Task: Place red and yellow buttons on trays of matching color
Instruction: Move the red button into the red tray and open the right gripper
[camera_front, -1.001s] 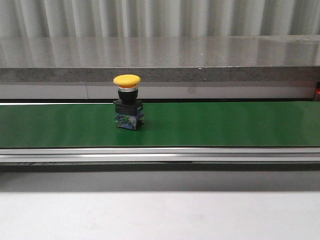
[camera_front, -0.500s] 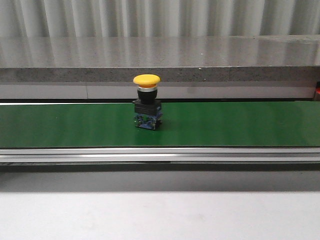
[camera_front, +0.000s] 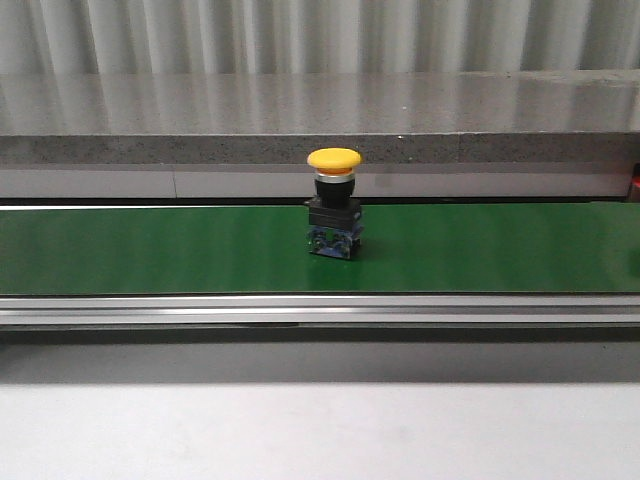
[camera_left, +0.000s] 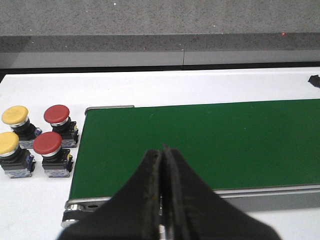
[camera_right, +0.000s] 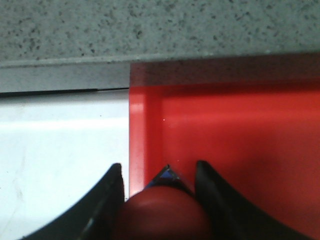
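Front view: a yellow button (camera_front: 334, 203) stands upright on the green conveyor belt (camera_front: 150, 250). Left wrist view: the left hand (camera_left: 162, 152), pressed together, hovers over the belt's end, beside spare buttons (camera_left: 37, 141). Right wrist view: the right hand (camera_right: 159, 180) pinches a red button (camera_right: 162, 210) above the red tray (camera_right: 240, 150).

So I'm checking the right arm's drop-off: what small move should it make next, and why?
Probably lower a little and open. The right gripper is shut on a red button that already hangs over the red tray, near its edge, so the colours match; nudging slightly inward first may be safer.
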